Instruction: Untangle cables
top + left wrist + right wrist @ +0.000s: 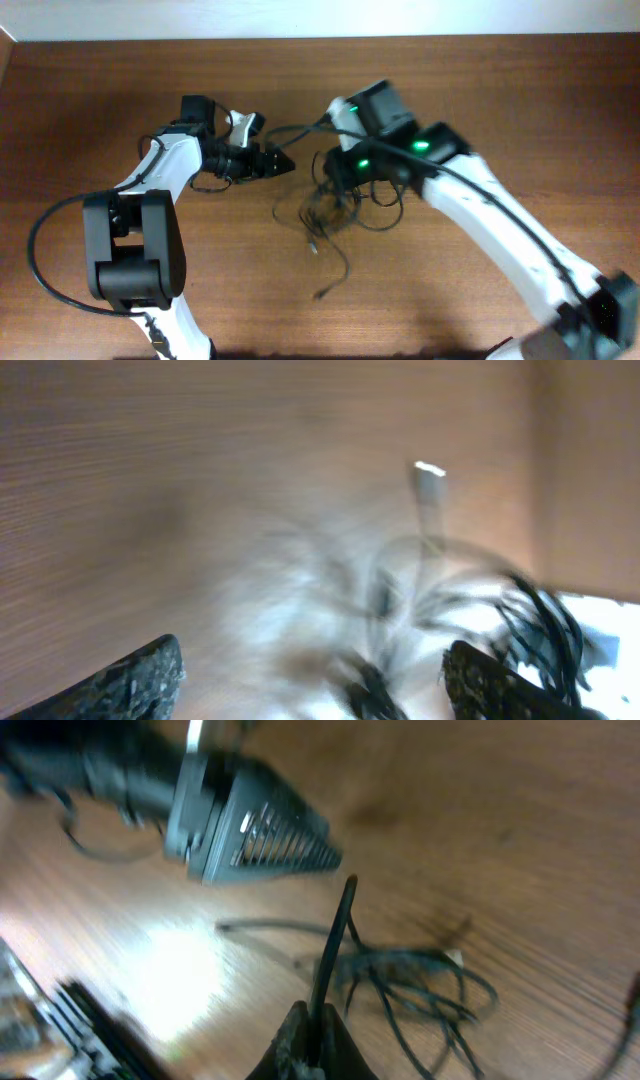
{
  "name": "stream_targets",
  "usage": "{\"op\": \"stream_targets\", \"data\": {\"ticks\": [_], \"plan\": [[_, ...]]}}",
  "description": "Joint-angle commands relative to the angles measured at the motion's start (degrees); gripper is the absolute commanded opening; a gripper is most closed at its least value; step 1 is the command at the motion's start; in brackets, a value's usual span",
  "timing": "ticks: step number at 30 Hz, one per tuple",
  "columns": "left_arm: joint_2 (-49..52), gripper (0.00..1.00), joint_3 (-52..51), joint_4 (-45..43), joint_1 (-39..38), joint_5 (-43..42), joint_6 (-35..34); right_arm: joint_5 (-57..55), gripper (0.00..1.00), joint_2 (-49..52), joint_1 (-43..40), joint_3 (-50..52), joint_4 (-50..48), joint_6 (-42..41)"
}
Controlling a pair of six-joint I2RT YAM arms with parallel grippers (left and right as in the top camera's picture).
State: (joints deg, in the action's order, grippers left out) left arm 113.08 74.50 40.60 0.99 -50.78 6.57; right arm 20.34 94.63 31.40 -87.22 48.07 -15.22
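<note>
The cables (330, 212) hung in a loose black tangle over the wooden table (500, 90), near its middle and between the two arms. One thin strand trailed from the tangle toward the near edge.

The left gripper (280, 162) reached in from the left and pointed right, with its tip just left of the tangle. In its own wrist view, the two fingers (130, 680) sat far apart at the bottom corners, so the jaws looked wide open. That picture was heavily blurred, and whether anything lay between the jaws could not be told. A silvery plug (430, 470) showed beyond them, over a smear of dark cord.

The right gripper (312, 1042) came in from the right, at the far side of the tangle. Its jaws were closed together on one black strand of the cables, which ran up and away from the fingertips. The rest of the tangle hung from the gripper.
</note>
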Motion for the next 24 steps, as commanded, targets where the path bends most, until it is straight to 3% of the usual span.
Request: {"op": "stream_targets", "data": {"ticks": [1, 3, 9, 15, 20, 21, 22, 24], "plan": [[0.4, 0.83, 0.7, 3.1, 0.2, -23.0, 20.9, 2.0, 0.04, -1.8, -3.5, -0.7, 0.2, -10.8], [0.4, 0.87, 0.7, 5.7, 0.2, -26.7, 26.3, 2.1, 0.04, -1.6, -5.9, -0.7, 0.2, -15.3], [0.4, 0.90, 0.7, 6.5, 0.1, -26.6, 26.7, 2.2, 0.04, -1.5, -7.0, -0.6, 0.2, -16.8], [0.4, 0.99, 0.7, 2.8, -4.1, -22.3, 26.7, 6.5, 0.04, -1.5, -7.0, -0.4, 0.2, -16.8], [0.4, 1.00, 0.7, -1.2, -10.0, -15.3, 25.7, 8.6, 0.04, -1.5, -6.9, -0.4, 0.8, -16.8], [0.4, 0.90, 0.7, -1.6, -11.1, -13.9, 25.6, 8.6, 0.04, -1.5, -6.9, -0.4, 0.8, -16.8], [0.4, 0.65, 0.7, -1.6, -11.8, -13.2, 25.6, 8.6, 0.04, -1.5, -6.9, -0.4, 0.8, -16.7], [0.4, 0.06, 0.7, -1.6, -12.0, -13.2, 25.6, 8.0, 0.04, -1.5, -7.3, -0.4, 1.1, -16.3]]}}
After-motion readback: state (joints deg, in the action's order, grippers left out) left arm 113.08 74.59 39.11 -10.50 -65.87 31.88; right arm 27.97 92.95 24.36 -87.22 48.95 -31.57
